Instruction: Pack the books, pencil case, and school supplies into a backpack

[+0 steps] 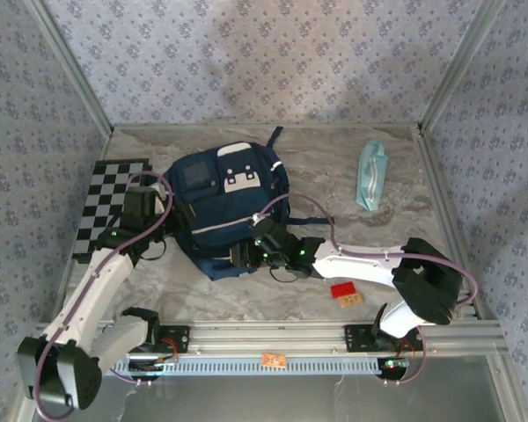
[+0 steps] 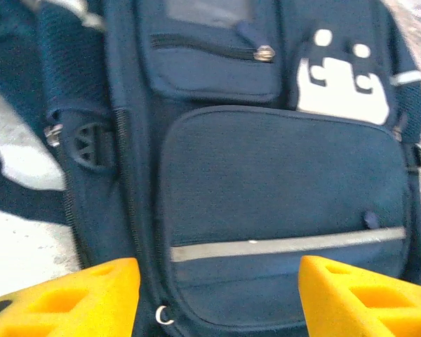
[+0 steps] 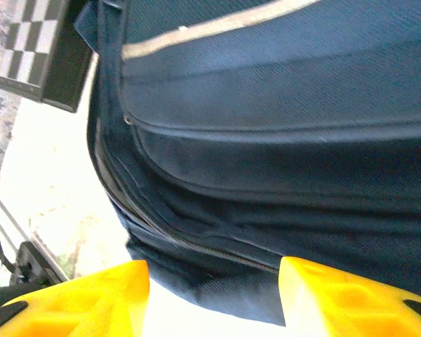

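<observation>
backpack (image 1: 220, 211) near edge hidden under right gripper (image 1: 245, 256), small red item (image 1: 342, 289) too small to identify

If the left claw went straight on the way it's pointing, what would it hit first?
Probably the backpack: the left gripper, jaws open, points straight at its front pocket, though how near it is remains unclear.

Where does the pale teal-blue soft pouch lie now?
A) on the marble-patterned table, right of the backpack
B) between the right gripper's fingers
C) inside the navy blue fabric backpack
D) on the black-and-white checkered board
A: the pale teal-blue soft pouch lies on the marble-patterned table, to the right of the navy blue fabric backpack and apart from it.
</observation>
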Controlling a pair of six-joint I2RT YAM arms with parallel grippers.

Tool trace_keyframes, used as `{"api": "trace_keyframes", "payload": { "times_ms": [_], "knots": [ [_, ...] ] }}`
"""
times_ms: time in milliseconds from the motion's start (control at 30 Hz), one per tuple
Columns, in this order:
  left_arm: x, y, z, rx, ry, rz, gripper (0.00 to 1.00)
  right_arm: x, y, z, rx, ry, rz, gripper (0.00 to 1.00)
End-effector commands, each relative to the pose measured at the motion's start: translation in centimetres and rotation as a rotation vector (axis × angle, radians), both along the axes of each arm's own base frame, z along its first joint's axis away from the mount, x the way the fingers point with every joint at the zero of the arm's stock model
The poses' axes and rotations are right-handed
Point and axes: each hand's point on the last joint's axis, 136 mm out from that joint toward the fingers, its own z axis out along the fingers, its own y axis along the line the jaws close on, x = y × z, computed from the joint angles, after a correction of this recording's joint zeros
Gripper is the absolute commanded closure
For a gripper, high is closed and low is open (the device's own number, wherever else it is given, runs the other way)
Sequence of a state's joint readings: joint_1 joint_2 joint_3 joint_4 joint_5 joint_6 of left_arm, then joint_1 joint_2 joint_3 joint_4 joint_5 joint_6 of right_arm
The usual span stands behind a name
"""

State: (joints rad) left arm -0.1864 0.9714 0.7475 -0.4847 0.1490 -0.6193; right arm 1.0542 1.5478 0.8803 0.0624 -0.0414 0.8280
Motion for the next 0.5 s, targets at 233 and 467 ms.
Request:
{"api": "trace_keyframes", "payload": {
  "times_ms": [233,467],
  "knots": [
    [3.0,3.8,-5.5,-0.125,0.145,0.190,0.40,0.7,0.0,-2.5,0.023,0.048,-0.093,0.47],
    [5.2,6.8,-7.4,-0.126,0.167,0.291,0.44,0.7,-0.7,-4.0,0.007,0.074,-0.105,0.47]
  ]
}}
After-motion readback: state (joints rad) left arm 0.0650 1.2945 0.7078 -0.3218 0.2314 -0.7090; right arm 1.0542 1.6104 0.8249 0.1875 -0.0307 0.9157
